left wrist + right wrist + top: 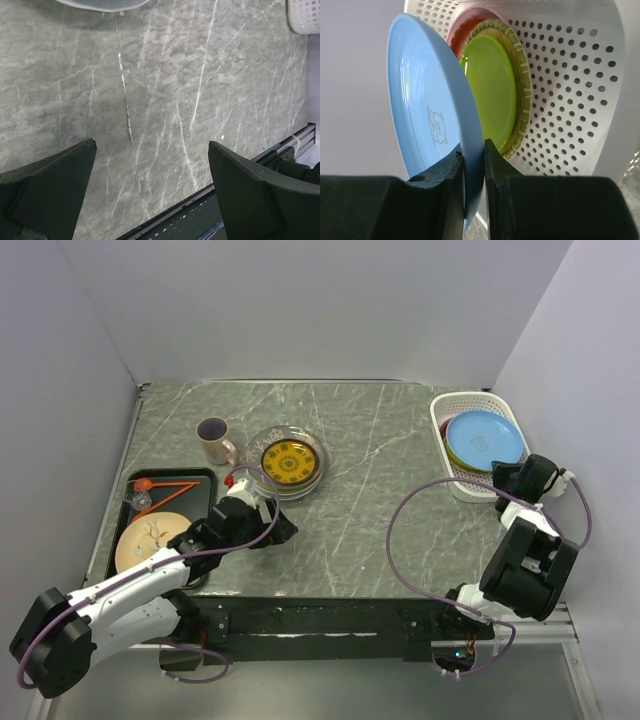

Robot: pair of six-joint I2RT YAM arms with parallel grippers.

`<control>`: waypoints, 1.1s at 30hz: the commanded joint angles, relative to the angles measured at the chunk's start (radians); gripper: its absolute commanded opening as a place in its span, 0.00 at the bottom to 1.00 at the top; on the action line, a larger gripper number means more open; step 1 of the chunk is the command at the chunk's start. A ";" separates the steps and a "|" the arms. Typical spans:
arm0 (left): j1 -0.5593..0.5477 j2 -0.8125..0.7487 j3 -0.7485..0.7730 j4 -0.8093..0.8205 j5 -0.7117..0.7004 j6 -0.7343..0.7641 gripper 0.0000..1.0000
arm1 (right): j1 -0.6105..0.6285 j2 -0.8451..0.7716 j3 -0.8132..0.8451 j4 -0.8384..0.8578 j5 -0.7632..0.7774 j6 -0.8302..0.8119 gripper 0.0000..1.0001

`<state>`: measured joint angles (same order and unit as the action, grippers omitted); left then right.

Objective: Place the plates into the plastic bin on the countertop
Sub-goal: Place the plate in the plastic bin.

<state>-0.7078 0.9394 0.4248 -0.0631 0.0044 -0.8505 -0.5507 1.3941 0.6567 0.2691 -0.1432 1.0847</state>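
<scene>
Blue plate (422,95) between right fingers (437,200), red plate (465,31) mostly hidden behind

Wide-spread left tool (151,146) over countertop (165,75)

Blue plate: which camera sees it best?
The right wrist view: the blue plate is large in it, its rim pinched by the right gripper, tilted in front of the green plate in the plastic bin. The top external view shows it small, over the bin. The left wrist view misses it.
</scene>
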 commanded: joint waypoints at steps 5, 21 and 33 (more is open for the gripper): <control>-0.002 0.004 0.009 0.046 0.006 0.016 0.99 | -0.011 0.042 0.072 0.084 0.021 0.004 0.11; -0.002 0.021 0.039 0.016 0.002 0.034 0.99 | -0.008 0.126 0.141 0.044 -0.016 -0.035 0.39; -0.002 -0.010 0.038 0.008 0.005 0.039 0.99 | 0.009 0.135 0.129 0.044 -0.059 -0.062 0.83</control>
<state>-0.7078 0.9585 0.4267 -0.0731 0.0036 -0.8299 -0.5510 1.5364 0.7605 0.2771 -0.1898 1.0409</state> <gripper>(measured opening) 0.993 0.797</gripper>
